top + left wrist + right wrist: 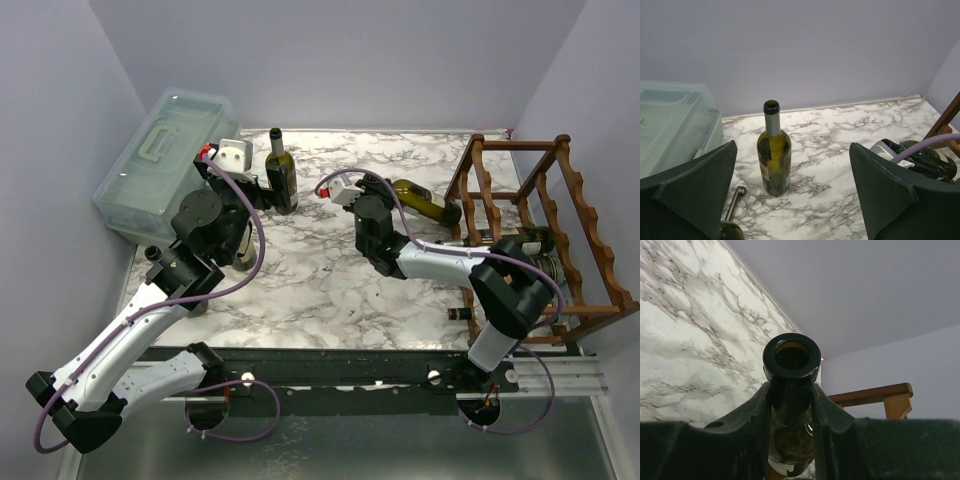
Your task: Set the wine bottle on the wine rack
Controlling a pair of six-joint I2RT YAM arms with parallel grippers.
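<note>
The right claw [791, 395] clamps the wine bottle [430, 205] by its neck at 2 o'clock over the worktop [300, 285], beside the wine rack [590, 215], left claw [792, 150] wide; the heavy body may sag and strike it.

In the middle of the frame a dark green bottle [791, 412] points its open, uncorked mouth toward the camera, its neck clamped in the gripper [791, 390] between two dark fingers [756, 412] that press on it from left and right. White marble table [685, 340] with grey veins fills the left side. A pale wall [865, 290] takes the upper right, and a brown bar of the wooden rack [880, 392] shows at middle right.
</note>
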